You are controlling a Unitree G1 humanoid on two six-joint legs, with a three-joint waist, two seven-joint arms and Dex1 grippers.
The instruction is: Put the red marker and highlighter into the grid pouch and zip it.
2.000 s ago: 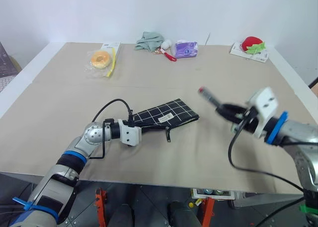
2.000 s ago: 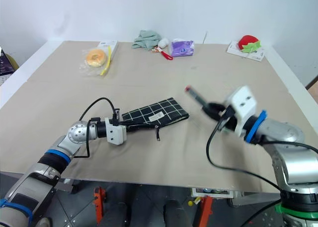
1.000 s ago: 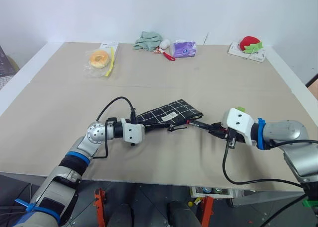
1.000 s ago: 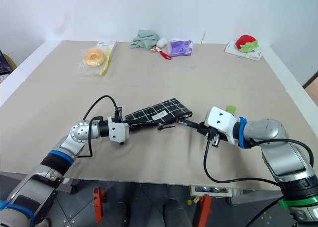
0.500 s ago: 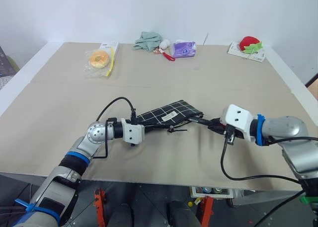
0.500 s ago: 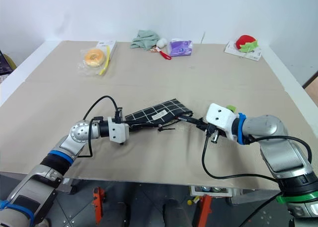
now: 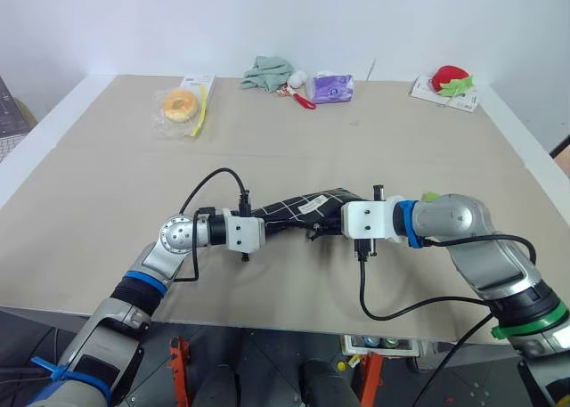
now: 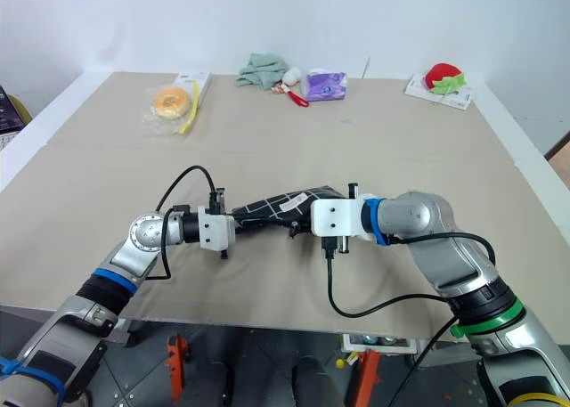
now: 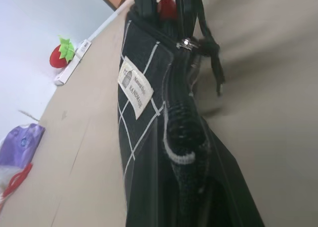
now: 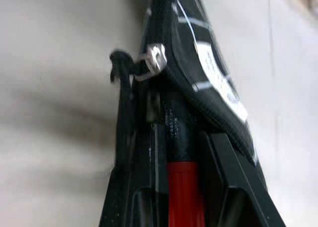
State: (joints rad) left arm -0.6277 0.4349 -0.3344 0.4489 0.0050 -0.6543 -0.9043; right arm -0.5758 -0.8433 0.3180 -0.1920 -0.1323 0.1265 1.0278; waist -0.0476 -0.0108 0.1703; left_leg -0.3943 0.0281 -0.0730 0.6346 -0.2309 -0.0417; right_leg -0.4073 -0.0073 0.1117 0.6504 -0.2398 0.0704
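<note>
The grid pouch [image 7: 301, 206] is black with white lines and lies bunched at the table's middle. My left gripper [image 7: 264, 221] is shut on its left end. My right gripper [image 7: 335, 218] is shut on the red marker [image 10: 184, 189]. The marker's black half points into the pouch's open right end beside the zipper pull [image 10: 149, 61]. From the left wrist, the marker's red end [image 9: 166, 7] shows past the pouch's white label [image 9: 135, 86]. The highlighter's green cap [image 7: 431, 196] peeks out on the table behind my right wrist.
Along the far edge lie a bagged doughnut [image 7: 180, 106], a green cloth [image 7: 267, 71], a purple packet [image 7: 333, 88] and a strawberry plush [image 7: 450, 79]. Cables loop from both wrists over the table's near side.
My right gripper has swung left with the marker, from beside the pouch up to its open end, rolling as it went. The pouch now bunches between the two grippers. The left gripper held its place.
</note>
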